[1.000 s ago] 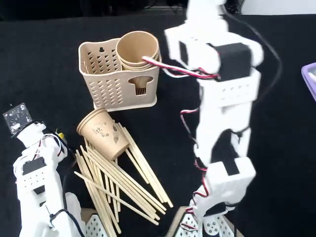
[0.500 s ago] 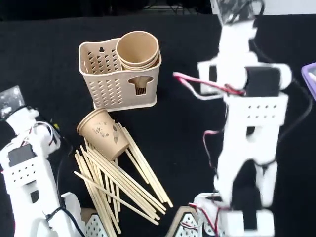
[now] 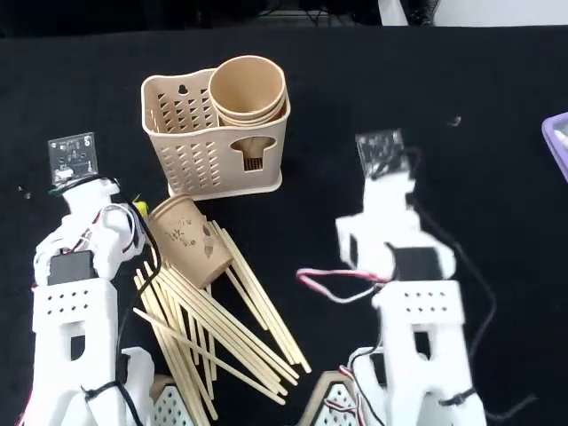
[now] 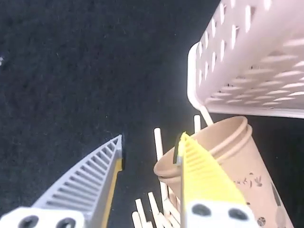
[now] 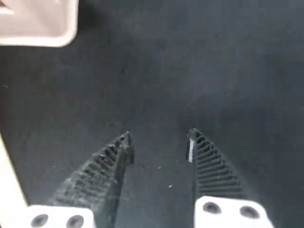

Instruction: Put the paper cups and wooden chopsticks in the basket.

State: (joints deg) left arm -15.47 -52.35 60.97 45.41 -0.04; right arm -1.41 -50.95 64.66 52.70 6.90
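The beige slotted basket (image 3: pixel 200 146) stands at the back of the black table, with stacked paper cups (image 3: pixel 250 89) upright in its right half. Two more nested paper cups lie on their side atop a spread of wooden chopsticks (image 3: pixel 226 333) in front of the basket. My left gripper (image 4: pixel 150 140) is open; its yellow finger (image 4: pixel 202 180) touches the rim of the lying cups (image 4: pixel 228 156), just below the basket (image 4: pixel 256 57). My right gripper (image 5: pixel 159 136) is open over bare black cloth, holding nothing, with a basket corner (image 5: pixel 40 26) far off.
The right arm (image 3: pixel 404 275) stands folded right of the chopsticks, the left arm (image 3: pixel 75 284) to their left. A purple tray (image 3: pixel 557 133) juts in at the right edge. Black cloth lies between the basket and the right arm.
The right arm has drawn back from high up to the right of the basket and folded down toward the front. The left arm has swung forward to the lying cups' rim.
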